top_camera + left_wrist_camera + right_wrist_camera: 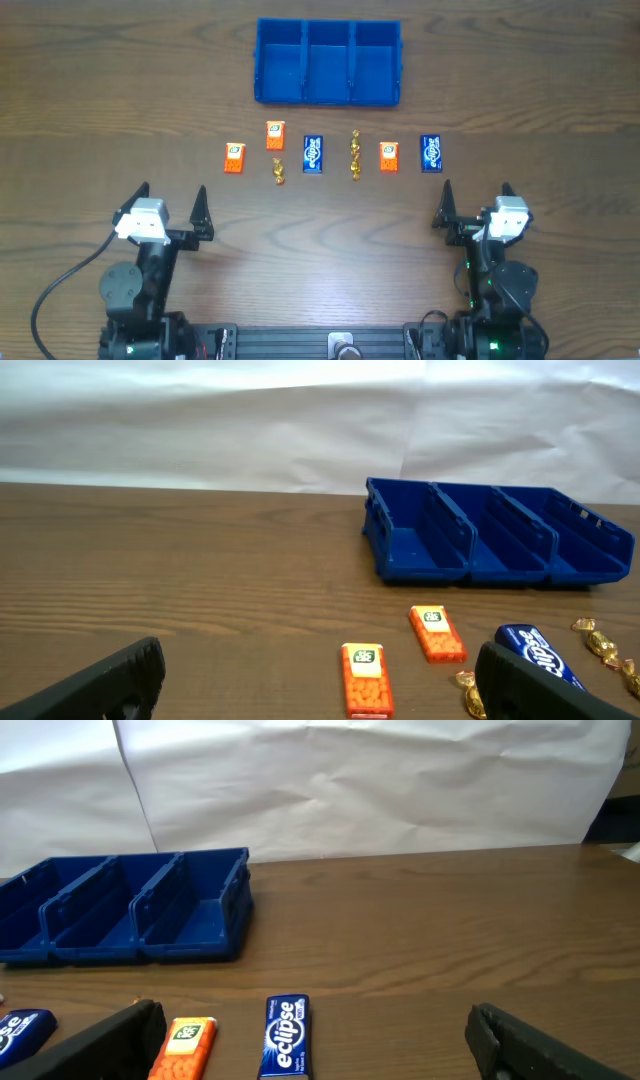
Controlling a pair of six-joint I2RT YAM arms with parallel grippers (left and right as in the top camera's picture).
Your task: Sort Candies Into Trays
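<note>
Across the table (100,100), we had left gripper (173,190) and right gripper (476,188) released, empty; leftmost orange box (234,158) lay far-right of our left one, lengthwise near-to-far.

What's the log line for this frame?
left gripper: open, empty | right gripper: open, empty | tray: empty | candies: unsorted, in front of tray

A brown wood-grain tabletop (90,90) runs back to a creased white backdrop (200,420) of overlapping sheets standing along its far edge, under soft, even light.
</note>
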